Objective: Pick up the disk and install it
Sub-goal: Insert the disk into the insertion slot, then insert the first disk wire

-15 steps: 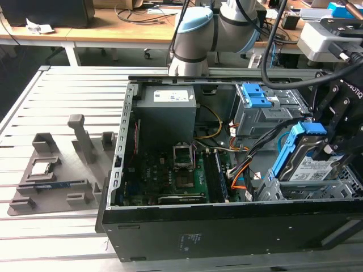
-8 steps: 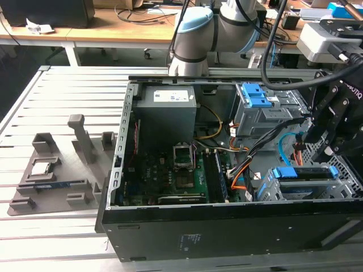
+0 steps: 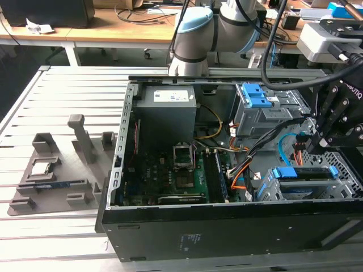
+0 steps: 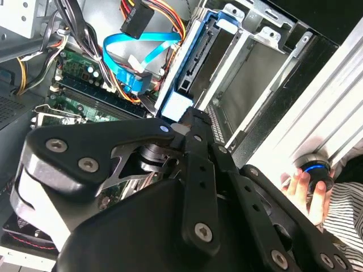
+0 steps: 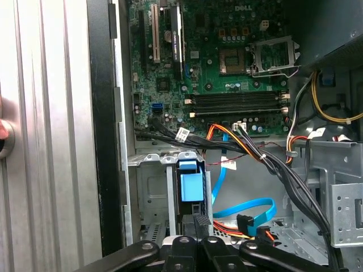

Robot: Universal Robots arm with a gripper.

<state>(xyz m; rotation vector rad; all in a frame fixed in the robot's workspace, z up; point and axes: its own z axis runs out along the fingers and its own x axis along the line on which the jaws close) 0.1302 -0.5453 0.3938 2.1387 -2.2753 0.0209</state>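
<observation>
The disk, framed by its blue carrier, sits edge-up in the metal drive cage at the case's front corner, on the exterior view's right. Both wrist views show it end-on, the disk slotted between cage walls and the disk standing in the open cage. My gripper hangs just above that end of it. Its black fingers are shut together, with nothing between them. In the first wrist view the gripper has its tips right at the carrier's blue end. The gripper points at the same end in the second wrist view.
The open computer case lies on a slatted aluminium table. A grey bay with a blue latch, blue and orange cables and the motherboard crowd the cage. A grey fixture lies outside. A person's hand rests on a button.
</observation>
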